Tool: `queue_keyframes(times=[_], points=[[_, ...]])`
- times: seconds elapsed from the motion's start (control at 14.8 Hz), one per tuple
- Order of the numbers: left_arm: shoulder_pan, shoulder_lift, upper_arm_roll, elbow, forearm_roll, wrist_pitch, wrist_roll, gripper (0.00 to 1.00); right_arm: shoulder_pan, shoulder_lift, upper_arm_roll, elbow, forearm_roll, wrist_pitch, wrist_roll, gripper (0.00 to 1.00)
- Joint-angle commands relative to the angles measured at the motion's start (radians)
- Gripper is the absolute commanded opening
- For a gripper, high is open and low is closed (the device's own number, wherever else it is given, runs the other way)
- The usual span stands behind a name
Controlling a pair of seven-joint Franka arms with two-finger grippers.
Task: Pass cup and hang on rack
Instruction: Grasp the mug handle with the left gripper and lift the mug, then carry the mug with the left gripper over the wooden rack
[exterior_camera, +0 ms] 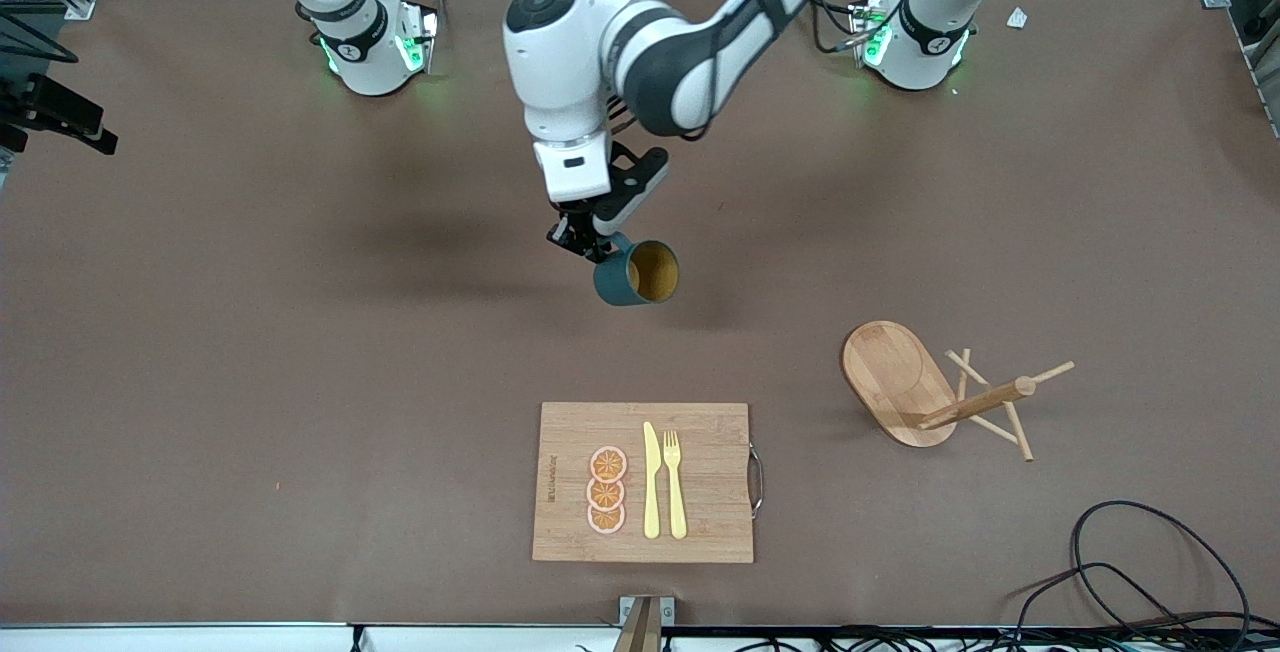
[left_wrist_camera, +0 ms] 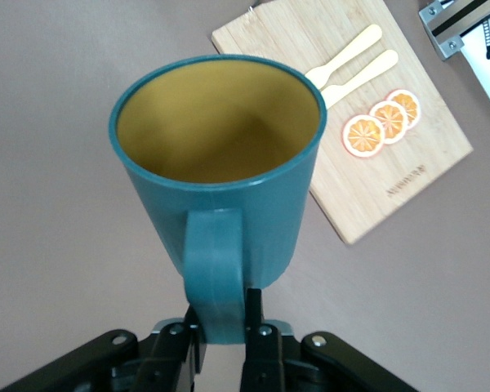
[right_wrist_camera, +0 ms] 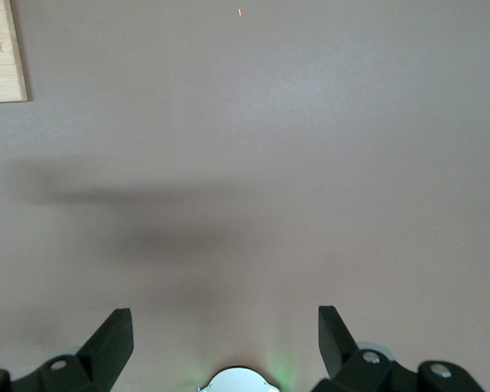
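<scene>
1. The left gripper [exterior_camera: 592, 244] pinches the cup [exterior_camera: 637, 274] by its handle, over bare table mid-way.
2. The rack [exterior_camera: 897, 382] stands toward the left arm's end.
3. The right gripper [right_wrist_camera: 226, 339] waits, fingers spread.

1. Cup [exterior_camera: 636, 273]: dark teal mug with a yellowish-tan inside, held up over the bench's middle, tilted so its mouth faces the front camera.
2. Rack [exterior_camera: 935, 391]: light wooden mug tree, standing upright on the bench toward the left arm's end, oval base flat, pegs splayed.
</scene>
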Motion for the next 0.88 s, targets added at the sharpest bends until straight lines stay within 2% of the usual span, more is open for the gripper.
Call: queue_keyframes(times=[0.0,0.54,0.81], points=[[0.055,-0.079,-0.002,-0.044,-0.135,0.022,0.065,0.01,-0.012,-0.018,0.007,-0.007,-0.007,-0.007,-0.016,1.0],[0.228,-0.192,-0.002,-0.113,-0.558,0.034,0.326,0.01,-0.01,-0.018,0.009,-0.007,-0.022,-0.002,-0.019,1.0],[0.323,-0.268,-0.002,-0.203,-0.751,0.034,0.476,0.01,-0.012,-0.02,0.007,-0.007,-0.022,-0.002,-0.019,1.0]])
